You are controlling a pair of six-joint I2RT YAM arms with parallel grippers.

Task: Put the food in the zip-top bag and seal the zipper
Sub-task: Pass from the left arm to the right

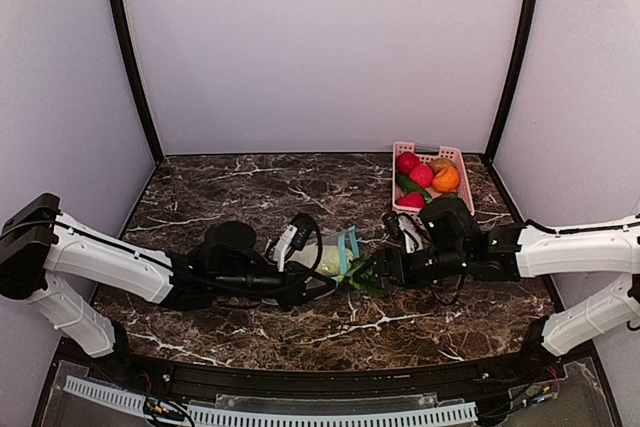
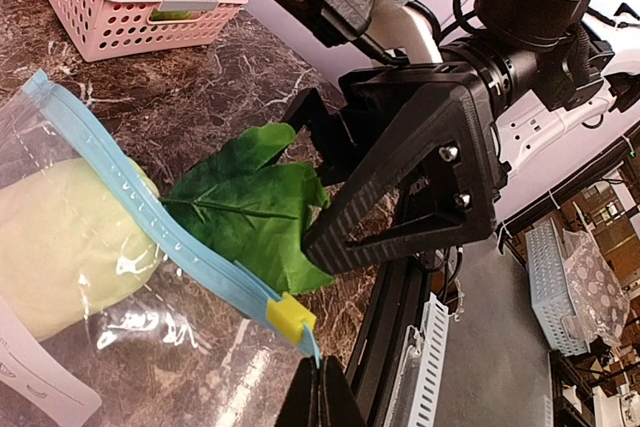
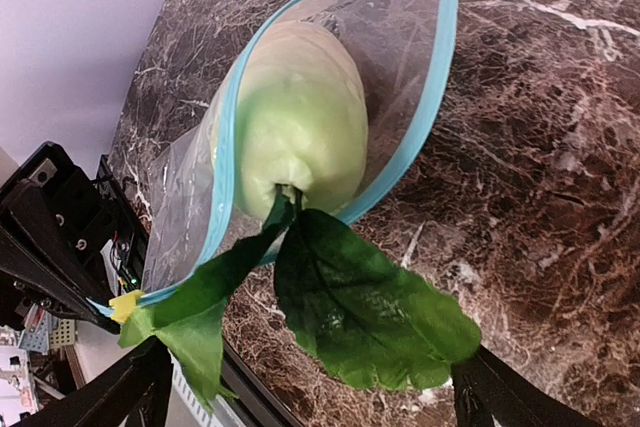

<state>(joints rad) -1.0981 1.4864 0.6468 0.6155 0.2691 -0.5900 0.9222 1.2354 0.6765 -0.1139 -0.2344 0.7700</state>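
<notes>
Zip-top bag [image 1: 330, 259] is lying flat on the counter [image 1: 220, 197] near mid-front, btw the two arms, w/ its mouth facing the right arm & gaping open. We're seeing the pale gourd [image 3: 300, 117] sitting inside it, tip right at the mouth. Zipper [image 3: 432, 97] is standing apart in an open loop around the gourd, not sealed. A yellow slider [image 2: 290, 317] is sitting at one end of it. Leafy green [image 3: 370, 317] is lying mostly outside the bag on the counter. Only its stem is reaching into the mouth, touching the gourd's tip, & one leaf is draping across the zipper's edge.

Left pincer [image 2: 320, 392] is clamping shut on the bag's corner just past the slider, as far as we're making out: its fingertips are pressing together w/ the zipper end running into them. Right pincer [image 2: 308, 179] is standing wide open, jaws on either side of the leafy green, not squeezing it.

Pink basket [image 1: 428, 151] is sitting at the back right of the counter, well apart from the bag, holding red & orange toy pieces plus a dark-green pepper [image 1: 408, 187].
</notes>
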